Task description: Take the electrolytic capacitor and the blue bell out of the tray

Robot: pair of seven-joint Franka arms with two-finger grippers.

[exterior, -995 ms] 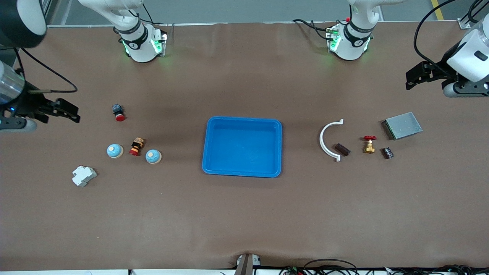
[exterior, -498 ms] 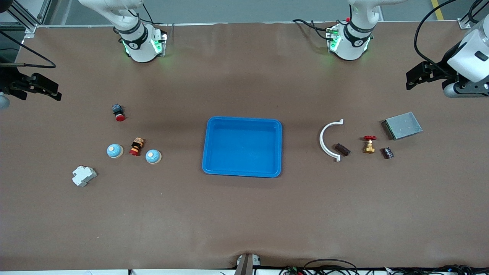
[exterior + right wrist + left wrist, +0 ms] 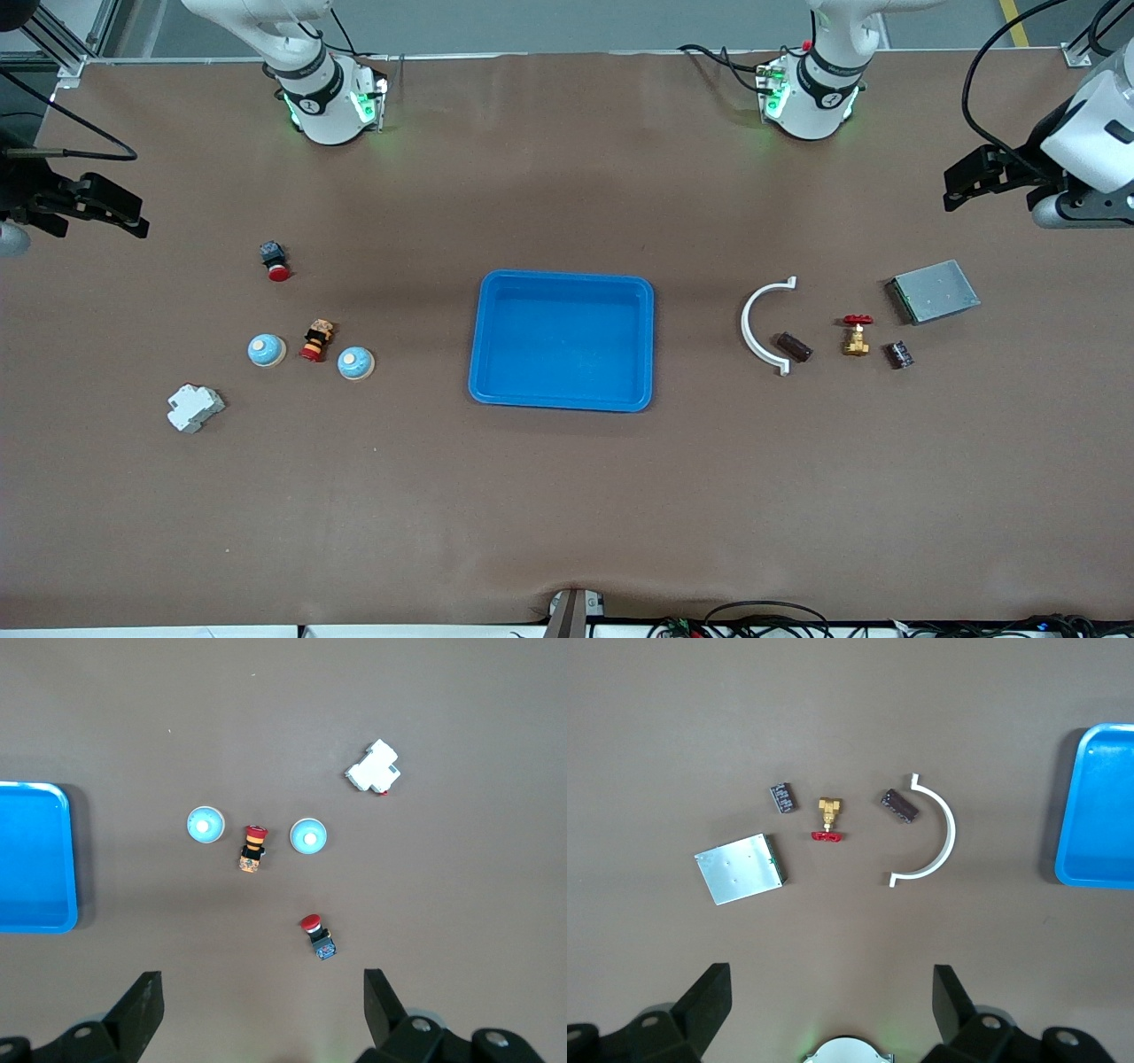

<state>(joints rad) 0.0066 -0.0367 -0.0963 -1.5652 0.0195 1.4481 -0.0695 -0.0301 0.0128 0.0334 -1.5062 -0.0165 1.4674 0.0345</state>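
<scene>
Well apart, capacitor (image 3: 795, 346), bell (image 3: 355, 362), open jaws

Tray (image 3: 562, 400) sits mid-frame in front view. Frame's left half: 2 bells (image 3: 266, 350) (image 3: 355, 362) flank a push-button (image 3: 315, 341); breaker (image 3: 194, 408) lower left. Frame's right half: curved clip (image 3: 755, 326) near capacitor (image 3: 795, 346); valve (image 3: 856, 333), 2nd capacitor (image 3: 900, 354), metal box (image 3: 933, 291) toward frame's right edge.

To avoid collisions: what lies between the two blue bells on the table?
A red-capped push button lies between the two blue bells, apart from both; front and right wrist views show it.
</scene>
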